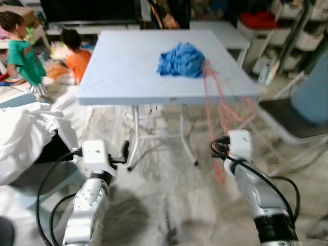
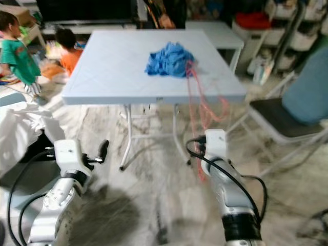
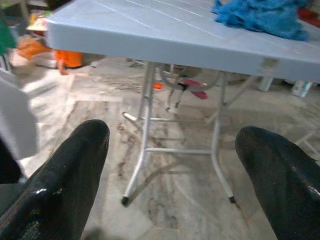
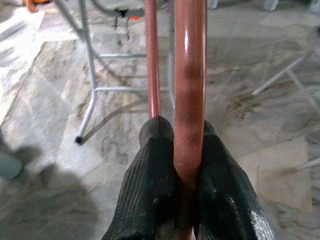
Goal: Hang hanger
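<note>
A thin orange-red hanger [image 1: 221, 105] stands up in front of the table's right corner, blurred in the eye views. My right gripper [image 4: 187, 131] is shut on its lower bar, and the hanger's rod [image 4: 190, 65] runs straight out from between the black fingers [image 4: 157, 165]. In the left eye view this right gripper [image 1: 219, 149] is low, in front of the table. My left gripper [image 3: 172, 145] is open and holds nothing; it [image 1: 123, 151] hovers low at the left, facing the table legs. A crumpled blue cloth [image 1: 181, 60] lies on the table.
The light blue folding table [image 1: 123, 72] stands straight ahead on a marbled floor. A grey chair [image 1: 294, 120] is at the right. Two children [image 1: 23, 51] are at the back left, and a white sheet [image 1: 23, 136] lies at the near left. Shelves are behind.
</note>
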Tool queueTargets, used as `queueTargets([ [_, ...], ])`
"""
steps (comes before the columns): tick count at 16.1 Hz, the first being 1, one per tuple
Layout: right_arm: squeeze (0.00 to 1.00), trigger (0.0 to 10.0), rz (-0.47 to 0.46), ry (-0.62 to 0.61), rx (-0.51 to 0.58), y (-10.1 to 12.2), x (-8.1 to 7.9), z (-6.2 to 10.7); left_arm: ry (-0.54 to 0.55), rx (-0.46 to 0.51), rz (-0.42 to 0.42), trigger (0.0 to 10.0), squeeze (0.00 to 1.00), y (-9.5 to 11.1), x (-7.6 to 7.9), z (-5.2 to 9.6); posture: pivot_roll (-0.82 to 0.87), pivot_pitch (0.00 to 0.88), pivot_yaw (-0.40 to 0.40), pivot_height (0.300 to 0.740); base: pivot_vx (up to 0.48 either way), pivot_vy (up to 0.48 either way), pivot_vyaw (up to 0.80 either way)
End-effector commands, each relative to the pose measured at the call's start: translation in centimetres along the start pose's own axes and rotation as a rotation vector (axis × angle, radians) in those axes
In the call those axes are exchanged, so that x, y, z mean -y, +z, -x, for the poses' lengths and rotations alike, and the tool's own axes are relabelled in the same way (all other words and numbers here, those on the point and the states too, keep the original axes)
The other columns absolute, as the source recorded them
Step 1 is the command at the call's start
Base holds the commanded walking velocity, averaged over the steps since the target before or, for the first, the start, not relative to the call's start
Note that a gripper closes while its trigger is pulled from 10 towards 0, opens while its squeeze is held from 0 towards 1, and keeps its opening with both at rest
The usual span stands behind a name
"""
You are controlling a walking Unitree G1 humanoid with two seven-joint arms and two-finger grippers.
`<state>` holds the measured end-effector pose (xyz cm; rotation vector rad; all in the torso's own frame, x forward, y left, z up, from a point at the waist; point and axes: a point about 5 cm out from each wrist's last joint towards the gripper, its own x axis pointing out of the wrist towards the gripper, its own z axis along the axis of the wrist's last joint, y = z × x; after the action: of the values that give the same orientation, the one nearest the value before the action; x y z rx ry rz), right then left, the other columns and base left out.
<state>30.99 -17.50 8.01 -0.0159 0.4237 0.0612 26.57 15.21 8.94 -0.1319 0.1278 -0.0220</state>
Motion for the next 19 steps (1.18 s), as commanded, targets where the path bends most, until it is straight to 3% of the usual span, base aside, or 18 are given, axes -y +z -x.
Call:
queueTargets([
  [1, 0.00, 10.0, 0.004, -0.035, 0.020, 0.59, 0.92, 0.21, -0.015, -0.008, 0.008, 10.0, 0.00, -0.04, 0.59, -0.03, -0.09, 0.000, 0.017, 0.740, 0.000, 0.480, 0.00],
  [12, 0.00, 10.0, 0.007, -0.043, 0.043, 0.86, 0.76, 0.26, -0.037, -0.003, 0.035, 10.0, 0.00, 0.16, 0.72, -0.06, -0.09, 0.000, 0.018, 0.740, 0.000, 0.480, 0.00],
  [19, 0.00, 10.0, 0.006, -0.049, 0.037, 0.74, 0.83, 0.31, -0.131, 0.028, 0.082, 10.0, 0.00, 0.53, 1.21, 0.24, -0.09, 0.000, 0.020, 0.740, 0.035, 0.000, -0.17],
])
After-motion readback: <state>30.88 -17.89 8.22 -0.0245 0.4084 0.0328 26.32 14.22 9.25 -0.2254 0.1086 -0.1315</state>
